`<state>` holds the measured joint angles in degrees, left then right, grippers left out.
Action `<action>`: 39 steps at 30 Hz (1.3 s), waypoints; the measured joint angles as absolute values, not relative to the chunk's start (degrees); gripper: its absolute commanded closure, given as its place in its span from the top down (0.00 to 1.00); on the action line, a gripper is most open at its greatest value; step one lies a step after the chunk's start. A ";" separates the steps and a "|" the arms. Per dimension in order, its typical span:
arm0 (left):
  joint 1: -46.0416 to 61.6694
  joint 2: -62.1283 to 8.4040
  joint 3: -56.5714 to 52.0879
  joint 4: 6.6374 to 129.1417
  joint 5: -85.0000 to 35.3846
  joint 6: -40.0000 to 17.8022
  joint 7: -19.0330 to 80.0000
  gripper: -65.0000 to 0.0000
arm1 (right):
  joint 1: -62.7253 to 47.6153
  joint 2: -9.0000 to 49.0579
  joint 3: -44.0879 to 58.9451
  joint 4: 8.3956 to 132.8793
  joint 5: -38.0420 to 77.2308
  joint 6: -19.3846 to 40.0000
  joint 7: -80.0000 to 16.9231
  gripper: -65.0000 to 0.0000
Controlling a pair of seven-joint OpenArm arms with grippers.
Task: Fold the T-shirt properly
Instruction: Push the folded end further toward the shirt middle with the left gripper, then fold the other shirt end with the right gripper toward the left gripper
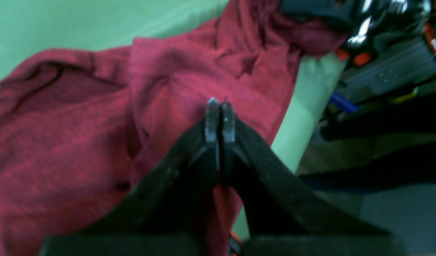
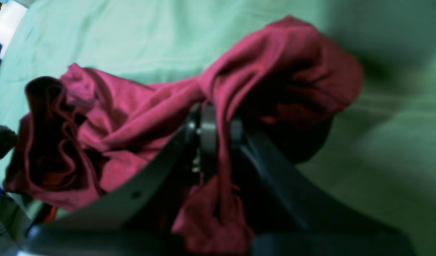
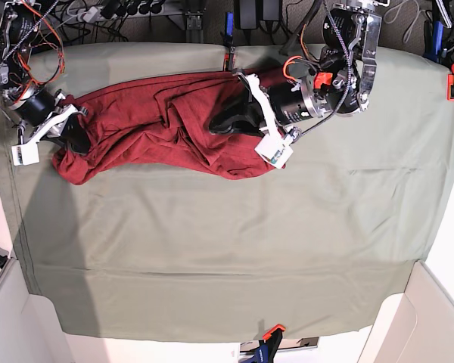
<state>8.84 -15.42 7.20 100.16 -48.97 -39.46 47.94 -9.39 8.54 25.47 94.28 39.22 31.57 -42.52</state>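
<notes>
A: Where are we w/ the T-shirt (image 3: 147, 121)?

B: Early, we'd say. It's a bunched band along the far side of the green table cloth (image 3: 234, 257), stretched between our two arms, nothing flat yet. Looks like the spread-out step, before any real fold.

A: Right gripper (image 2: 218, 124)?

B: Clamped on cloth. In the right wrist view a twist of red fabric runs between the fingers, which sit nearly together; the rest of the shirt hangs off to either side of them.

A: And the left gripper (image 1: 220, 117)?

B: Tips pressed together, no gap. Red fabric shows just below the tips betw. the finger arms, so prob. pinching a thin edge, but we can't confirm it's truly caught. The shirt lies beyond and to the left of the tips.

A: Next move?

B: Our guess: pull the arms apart and lift to take out the twist, then lay it down flat. Needs both grips to hold; a thin pinch could slip.

A: What can't we make out?

B: Sleeves, collar, hem: all lost in folds. Both wrist views are blurred. In the base view the left arm's fingertips cover the cloth under them.
</notes>
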 measured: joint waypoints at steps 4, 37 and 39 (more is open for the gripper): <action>8.84 -15.42 2.74 101.93 -49.69 -39.46 48.03 0.00 | -9.39 8.75 25.52 94.54 39.22 31.55 -42.70 0.00; 19.66 -25.41 -16.03 103.00 -52.18 -39.46 48.62 0.00 | -9.61 -5.76 -13.10 108.77 28.05 32.53 -41.89 0.00; 19.68 -25.41 -16.03 103.00 -52.18 -39.46 48.62 0.00 | -9.52 -6.42 -13.80 105.97 26.50 32.34 -40.80 0.00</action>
<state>19.68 -25.41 -16.03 103.00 -52.18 -39.46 48.62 -9.52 -6.42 -13.80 105.97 26.50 32.34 -40.80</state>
